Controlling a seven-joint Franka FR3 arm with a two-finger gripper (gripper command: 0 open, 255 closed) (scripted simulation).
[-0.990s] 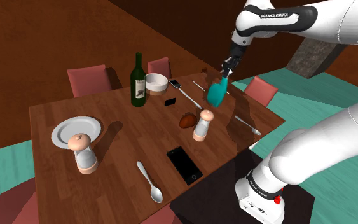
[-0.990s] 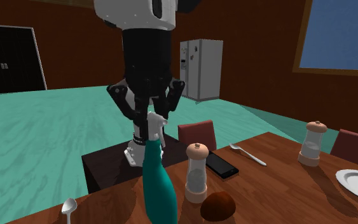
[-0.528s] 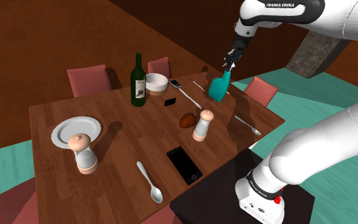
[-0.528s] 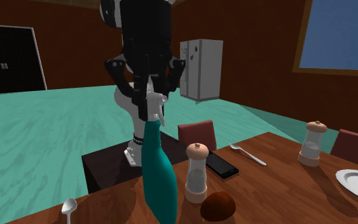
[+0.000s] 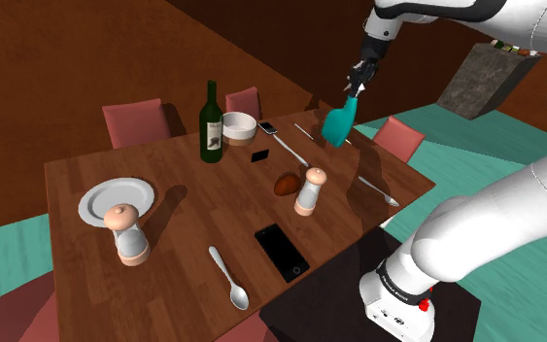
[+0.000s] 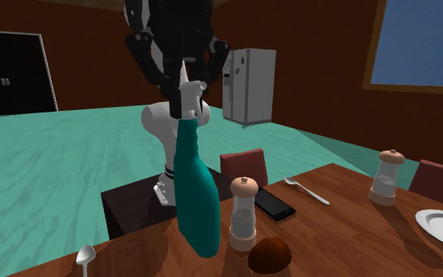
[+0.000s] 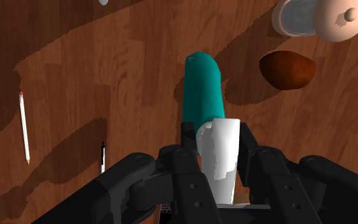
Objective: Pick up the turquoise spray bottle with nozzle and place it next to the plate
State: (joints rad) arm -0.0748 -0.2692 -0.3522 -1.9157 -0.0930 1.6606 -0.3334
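A big brown wooden table (image 5: 193, 209) takes up the middle. The white arm (image 5: 495, 223) goes up from its dark box (image 5: 305, 306) by the table's near corner and bends back over the table. Pinkish-red chairs (image 5: 135, 121) sit along the far sides.

A tall green wine bottle (image 5: 211, 124) stands upright near the far edge, with a white bowl (image 5: 239, 124) just beside it. I cannot tell what is in the bowl. The blue-green spray bottle (image 5: 337, 124) is up in the air, above the side of the table on the shoulder view's right, and it leans. The black gripper (image 5: 357, 87) is clamped on its white nozzle (image 7: 219, 153), one finger on each side, and the body hangs below. Under it there is bare wood, with a brown round lump (image 7: 287, 69) and a pale grinder (image 5: 310, 190) near.

The white plate (image 5: 116, 200) lies flat near the edge on the shoulder view's left, well apart from the spray bottle. Its top looks plain white. A second grinder (image 5: 127, 234) stands just beside it, toward the near edge. Bare wood lies between the plate and the wine bottle, and in the middle of the table.

A black phone (image 5: 282, 250) lies close to the near edge, and a silver spoon (image 5: 229, 278) lies near it. A thin pencil (image 7: 23, 127) lies on the wood, apart from the spray bottle.
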